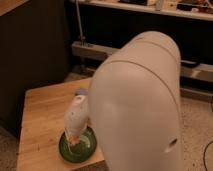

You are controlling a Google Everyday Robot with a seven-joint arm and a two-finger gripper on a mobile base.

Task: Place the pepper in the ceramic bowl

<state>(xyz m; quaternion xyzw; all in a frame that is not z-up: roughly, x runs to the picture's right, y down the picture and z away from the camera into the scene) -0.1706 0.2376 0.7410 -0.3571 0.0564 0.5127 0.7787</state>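
Note:
The dark green ceramic bowl (64, 150) sits near the front edge of the wooden table (45, 112). My gripper (74, 139) reaches down into the bowl from above, at the end of the white forearm (77, 115). A small bit of bright orange, the pepper (73, 142), shows at the gripper's tip, just over the bowl's inside. I cannot tell whether it is held or lying in the bowl. The right part of the bowl is in view beside my arm.
My large white upper arm (140, 105) fills the middle and right of the view and hides the right half of the table. A dark wall and a metal rail (90, 50) lie behind the table. Speckled floor (197, 135) shows at the right.

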